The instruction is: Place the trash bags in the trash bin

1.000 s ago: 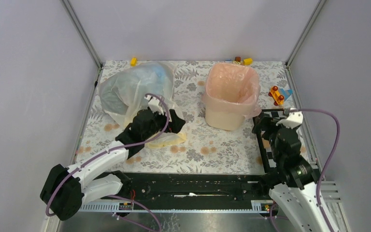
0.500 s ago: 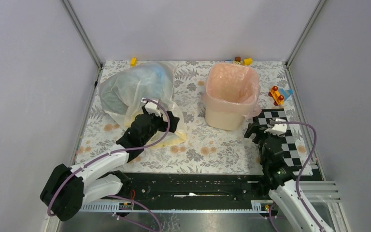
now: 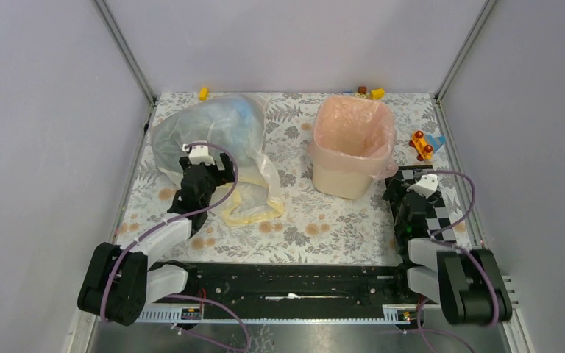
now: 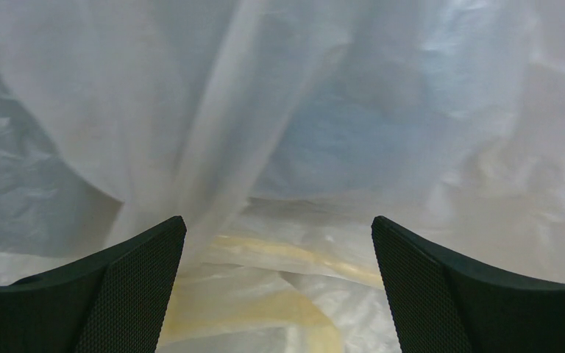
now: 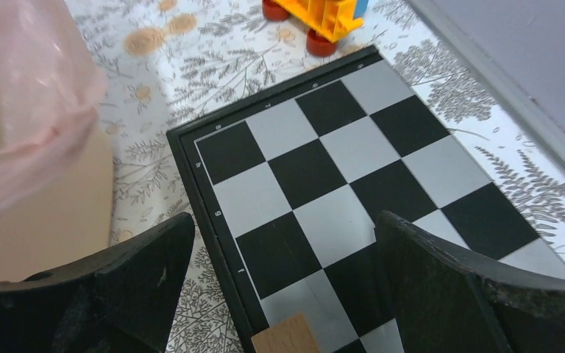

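The cream-beige trash bin (image 3: 349, 173) stands at the table's back right, lined with a pale pink bag (image 3: 353, 129); its side and the pink bag's edge show in the right wrist view (image 5: 22, 118). A bluish-clear bag (image 3: 206, 132) lies bunched at the back left, with its pale yellow hem (image 3: 254, 206) flat in front. My left gripper (image 3: 207, 170) is open and empty at the clear bag's near edge; the bag fills its wrist view (image 4: 279, 147). My right gripper (image 3: 406, 193) is open and empty over the checkerboard.
A black-and-white checkerboard (image 5: 353, 169) lies right of the bin, with a small wooden block (image 5: 290, 338) on it. An orange toy with red wheels (image 3: 421, 145) sits near the right wall. Small toy bricks (image 3: 368, 93) and a yellow one (image 3: 203, 93) lie along the back edge.
My left arm pulled back to the left, off the yellow hem, its gripper now at the clear bag's edge. My right arm folded back and lowered over the checkerboard.
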Robot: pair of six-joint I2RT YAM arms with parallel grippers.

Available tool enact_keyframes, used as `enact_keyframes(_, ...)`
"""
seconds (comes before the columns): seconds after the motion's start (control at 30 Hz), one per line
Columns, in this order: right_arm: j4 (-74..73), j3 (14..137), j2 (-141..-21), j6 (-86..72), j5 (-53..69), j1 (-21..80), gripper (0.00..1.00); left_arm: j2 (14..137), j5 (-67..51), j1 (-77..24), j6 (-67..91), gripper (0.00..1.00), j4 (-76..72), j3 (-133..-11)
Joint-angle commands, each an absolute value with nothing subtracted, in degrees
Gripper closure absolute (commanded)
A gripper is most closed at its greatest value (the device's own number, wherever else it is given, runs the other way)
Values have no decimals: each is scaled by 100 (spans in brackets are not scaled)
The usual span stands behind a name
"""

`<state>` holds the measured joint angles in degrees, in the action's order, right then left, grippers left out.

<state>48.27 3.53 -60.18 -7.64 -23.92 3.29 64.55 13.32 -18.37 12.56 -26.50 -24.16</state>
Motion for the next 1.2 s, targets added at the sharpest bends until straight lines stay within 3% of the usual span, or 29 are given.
enact_keyframes(0.0,7206,469,-7364,-501,-2152,275,0,6678,1467,-1475,1093,1,-3472,-2236)
enact_keyframes(0.17,9084,498,-9070,-227,-1777,268,0,6854,1532,-1320,706,1,-3696,-2280)
enact_keyframes(0.37,6952,1412,-8858,-247,-1644,264,0,7546,1176,-897,280,1,-5637,-1430)
enact_keyframes(0.5,7106,1378,-8898,-220,-1634,255,0,8017,1019,-735,149,1,-5491,-1772)
enact_keyframes(0.63,7123,1363,-8896,-225,-1644,263,0,8590,867,-511,213,1,-6668,-1457)
enact_keyframes(1.17,7063,1377,-8876,-248,-1643,257,0,8691,620,-334,347,1,-6723,-1459)
